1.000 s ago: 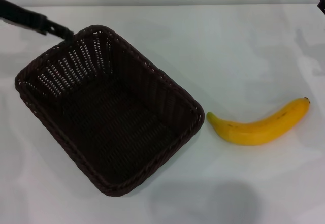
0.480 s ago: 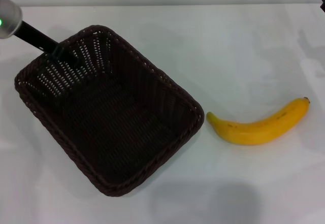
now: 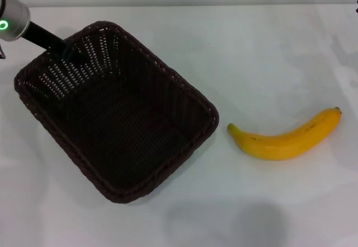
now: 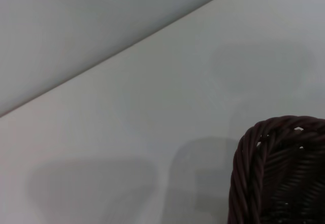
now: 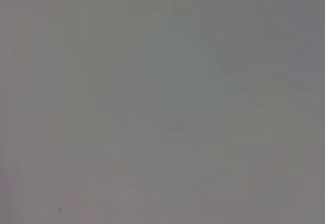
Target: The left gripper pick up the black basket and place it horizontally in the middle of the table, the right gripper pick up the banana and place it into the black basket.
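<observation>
we see the table (image 3: 268,51) filling the frame. black basket (image 3: 112,112) sits diagonal at left-centre, nothing inside. left gripper (image 3: 66,52) at upper left, on the basket's far corner rim; can't tell if its fingers are clenched. banana (image 3: 285,138) lies right of centre, just beside the basket, apart, nothing blocking it. right gripper out of frame.
</observation>
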Controlling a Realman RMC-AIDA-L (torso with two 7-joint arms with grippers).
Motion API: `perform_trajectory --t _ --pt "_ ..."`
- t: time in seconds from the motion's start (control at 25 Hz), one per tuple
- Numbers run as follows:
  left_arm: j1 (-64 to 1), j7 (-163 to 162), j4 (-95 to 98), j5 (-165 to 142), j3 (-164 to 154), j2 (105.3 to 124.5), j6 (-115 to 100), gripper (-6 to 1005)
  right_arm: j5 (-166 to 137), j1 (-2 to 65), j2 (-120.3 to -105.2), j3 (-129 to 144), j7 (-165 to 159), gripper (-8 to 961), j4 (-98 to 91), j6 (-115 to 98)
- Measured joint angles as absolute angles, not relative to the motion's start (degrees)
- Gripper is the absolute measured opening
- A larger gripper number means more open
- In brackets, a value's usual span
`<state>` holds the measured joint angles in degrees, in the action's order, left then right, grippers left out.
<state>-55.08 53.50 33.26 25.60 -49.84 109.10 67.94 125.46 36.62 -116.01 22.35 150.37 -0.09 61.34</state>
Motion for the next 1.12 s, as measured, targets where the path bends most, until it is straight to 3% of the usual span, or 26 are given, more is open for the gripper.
perform_trajectory --t 0.2,0.28,0.64,1.12 --pt "-54.14 53.53 33.41 30.37 -49.01 107.6 70.12 327 125.36 36.62 -116.01 22.37 150.37 842 -0.08 61.43" --pt "-52.95 53.58 33.63 34.07 -46.63 106.14 71.75 264 125.34 36.63 -116.01 22.37 150.37 842 -0.09 61.53" --pt "-47.26 53.64 33.13 46.69 -35.78 101.32 79.68 232 125.24 36.66 -116.06 22.52 150.38 841 -0.09 62.09" --pt "-39.98 48.73 33.04 62.84 -32.71 100.91 84.28 218 125.24 37.09 -115.89 22.86 150.38 841 -0.74 62.09"
